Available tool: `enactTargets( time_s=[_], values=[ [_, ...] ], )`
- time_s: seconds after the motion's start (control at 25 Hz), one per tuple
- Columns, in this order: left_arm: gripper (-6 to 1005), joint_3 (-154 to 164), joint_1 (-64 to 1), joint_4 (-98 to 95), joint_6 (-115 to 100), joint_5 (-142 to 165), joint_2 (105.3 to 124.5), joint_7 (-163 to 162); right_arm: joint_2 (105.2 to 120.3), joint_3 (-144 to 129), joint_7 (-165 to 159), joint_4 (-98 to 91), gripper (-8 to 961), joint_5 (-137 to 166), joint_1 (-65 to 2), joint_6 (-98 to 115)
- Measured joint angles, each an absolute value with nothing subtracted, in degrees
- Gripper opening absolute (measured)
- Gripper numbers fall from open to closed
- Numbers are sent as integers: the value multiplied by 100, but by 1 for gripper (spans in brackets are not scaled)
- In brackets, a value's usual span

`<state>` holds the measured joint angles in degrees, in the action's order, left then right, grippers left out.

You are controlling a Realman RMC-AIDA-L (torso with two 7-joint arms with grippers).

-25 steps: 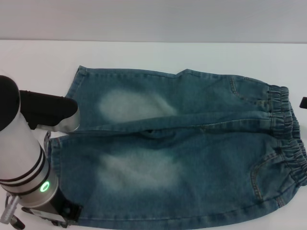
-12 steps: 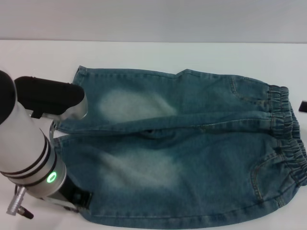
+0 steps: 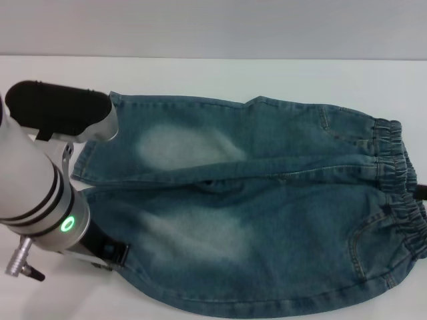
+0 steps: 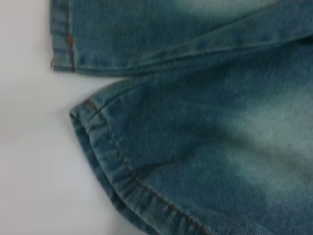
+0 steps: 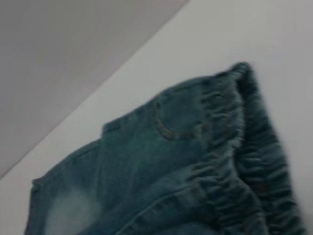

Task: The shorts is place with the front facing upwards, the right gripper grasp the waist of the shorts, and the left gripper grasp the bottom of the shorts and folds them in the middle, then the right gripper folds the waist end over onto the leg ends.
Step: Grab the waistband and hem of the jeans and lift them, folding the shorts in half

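Observation:
The blue-green denim shorts [image 3: 253,200] lie front up on the white table, with the gathered waist [image 3: 400,193] to the right and the leg ends to the left. My left gripper [image 3: 110,253] is shut on the near leg's hem [image 4: 105,156], which is raised and curled. The far leg's hem [image 3: 90,157] stays flat beside my left arm. Only a black tip of my right gripper [image 3: 421,192] shows, at the picture's right edge beside the waist. The right wrist view shows the ruffled waist [image 5: 230,147] and a stitched pocket.
The white table [image 3: 200,77] runs back to a grey wall [image 3: 200,27]. Bare table lies behind the shorts and at the near left. My left forearm [image 3: 40,193] with its green ring hangs over the left corner.
My left arm has moved right and up, dragging the near leg's hem inward off the table. The black tip of my right gripper has come nearer along the waist.

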<state>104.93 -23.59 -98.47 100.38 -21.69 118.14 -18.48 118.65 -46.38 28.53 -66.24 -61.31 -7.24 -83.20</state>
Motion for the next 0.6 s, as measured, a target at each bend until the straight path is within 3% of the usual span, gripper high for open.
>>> enactTargets(
  time_s=[0.6],
  values=[
    [97, 10311, -2522, -9838, 10220, -2206, 11808, -1634, 11880, -4660, 2846, -6609, 675, -6054, -560, -8374]
  ],
)
